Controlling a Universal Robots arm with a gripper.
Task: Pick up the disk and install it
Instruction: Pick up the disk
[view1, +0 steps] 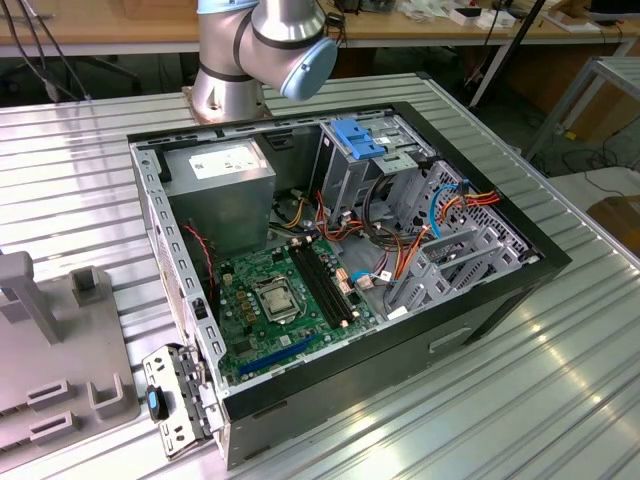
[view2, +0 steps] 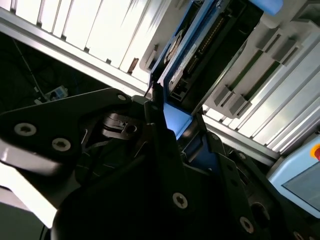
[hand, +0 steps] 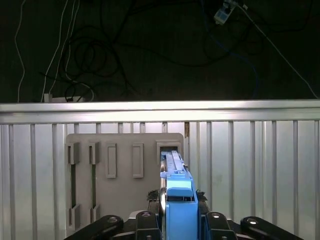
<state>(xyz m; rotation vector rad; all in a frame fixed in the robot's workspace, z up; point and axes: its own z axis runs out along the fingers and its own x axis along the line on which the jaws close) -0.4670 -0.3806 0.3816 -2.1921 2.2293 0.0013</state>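
My fingers (hand: 152, 205) pinch the disk (hand: 176, 192) from both sides, its blue carrier edge facing the first wrist view. It stands on edge over the grey rack (hand: 125, 200) on the ribbed bench (hand: 260, 175). Its far end is at 1 rack slot, and I cannot tell whether they touch.

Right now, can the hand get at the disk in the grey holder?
Likely yes: in the first wrist view the hand sits astride the disk, seemingly closed on it. Nothing stands between them; the grey holder leaves that edge exposed.
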